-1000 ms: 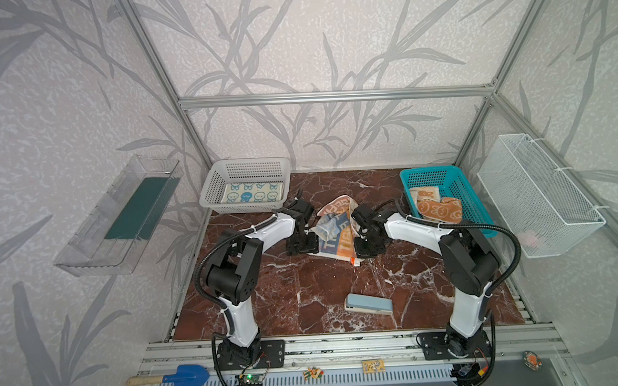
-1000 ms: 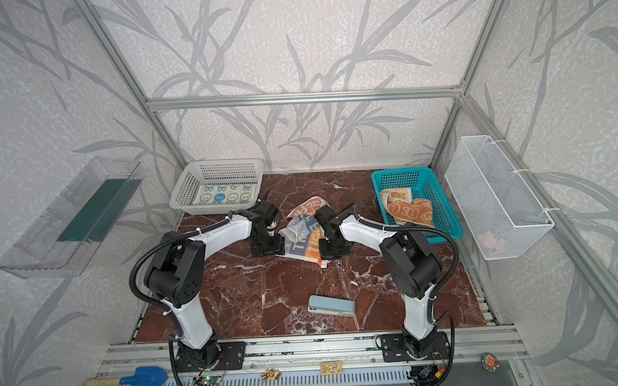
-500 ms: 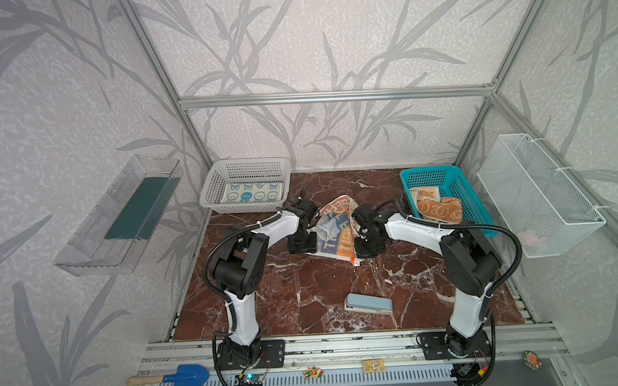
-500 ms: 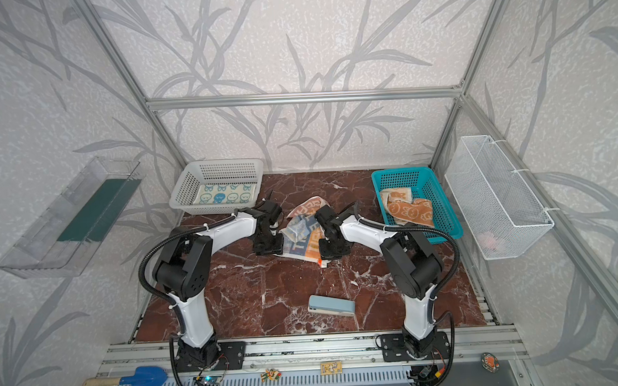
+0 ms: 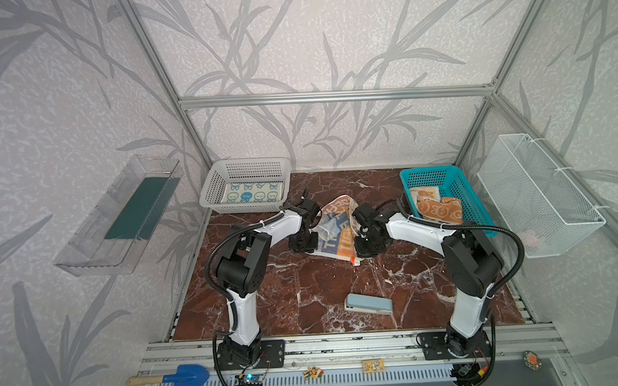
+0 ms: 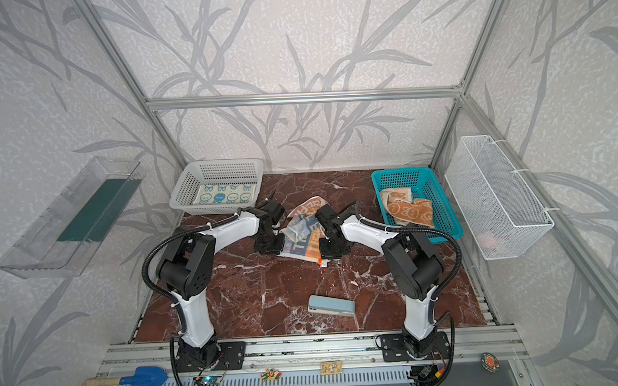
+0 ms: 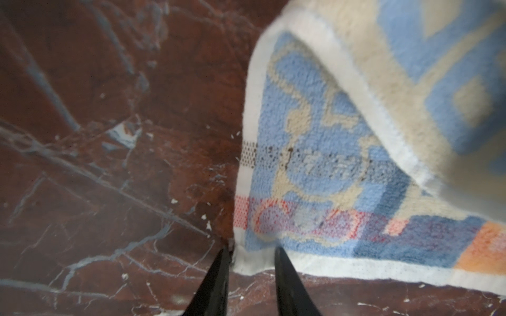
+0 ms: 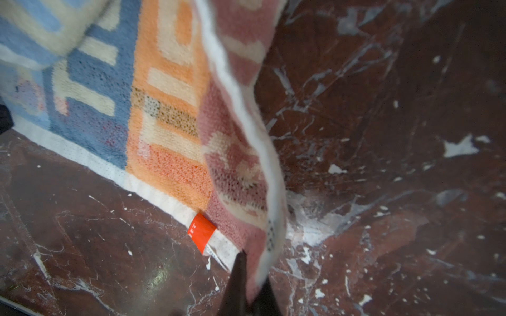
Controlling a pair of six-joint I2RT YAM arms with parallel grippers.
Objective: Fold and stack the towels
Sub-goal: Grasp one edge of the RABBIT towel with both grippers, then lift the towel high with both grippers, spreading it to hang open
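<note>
The blue-and-orange lettered towel (image 5: pixel 332 228) lies crumpled on the marble floor between both arms. My left gripper (image 7: pixel 250 250) is open and down at the towel's (image 7: pixel 323 164) white corner hem, with that corner between its two black fingers. On the opposite side my right gripper (image 8: pixel 253 262) is shut on the towel's (image 8: pixel 164 109) edge beside the red tag, and that edge rises in a fold. A cream-and-blue towel (image 5: pixel 252 194) lies flat in the white basket (image 5: pixel 243 163). An orange-and-cream towel (image 5: pixel 435 204) sits bunched in the teal basket (image 5: pixel 474 208).
A pale blue stapler-like block (image 5: pixel 369 304) lies on the floor toward the front. A white wire basket (image 5: pixel 537 194) hangs on the right wall and a clear tray (image 5: pixel 122 216) on the left wall. Frame posts stand at the back corners.
My left gripper's jaws have narrowed around the towel's corner and the left arm's elbow has swung inward. The right gripper has kept its hold in place.
</note>
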